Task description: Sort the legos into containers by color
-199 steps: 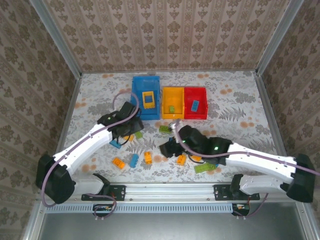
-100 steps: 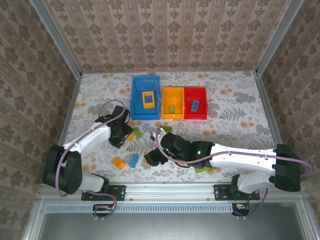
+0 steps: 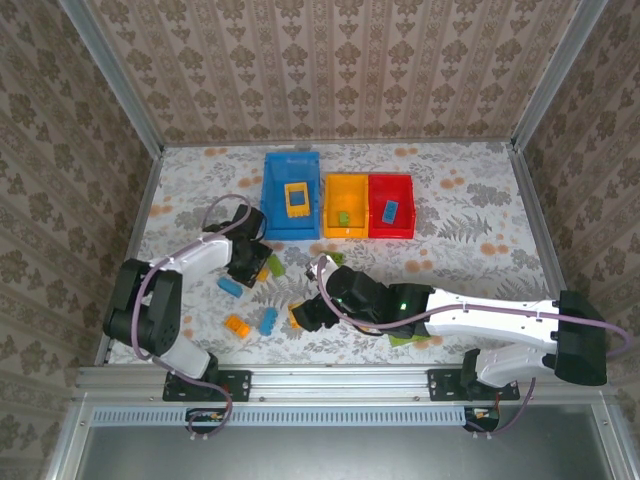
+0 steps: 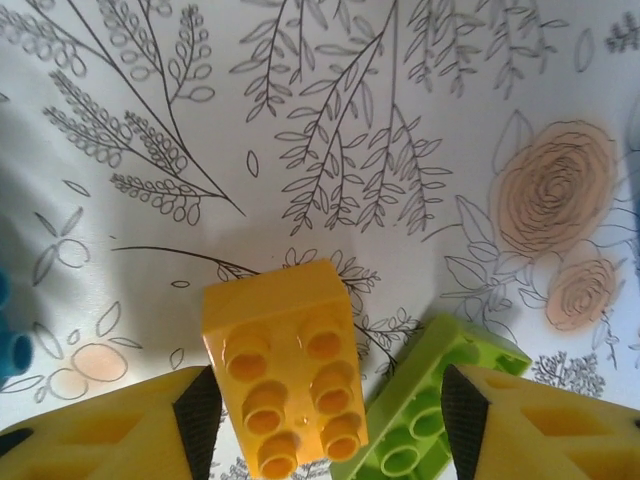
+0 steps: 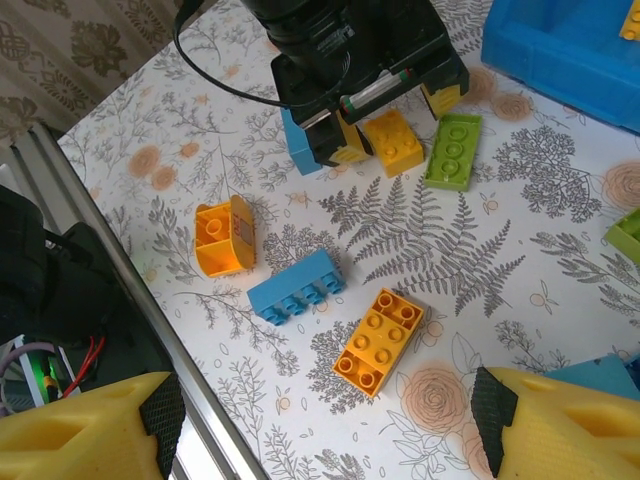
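Yellow-tipped left gripper (image 4: 325, 415), low over the table (image 4: 400, 100), straddles an orange brick (image 4: 285, 365) lying studs up, fingers (image 4: 100, 440) parted; right gripper (image 5: 327, 415) hovers wide open.

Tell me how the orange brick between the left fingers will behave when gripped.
The orange brick looks like rigid, hard plastic, so it probably won't flex. Its glossy sides may slip slightly. Flat, studs up, it should slide, not roll.

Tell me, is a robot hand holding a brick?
Neither. The left hand straddles an orange brick and the end of a green brick on the table, fingers open. The right hand hangs open above a second orange brick.
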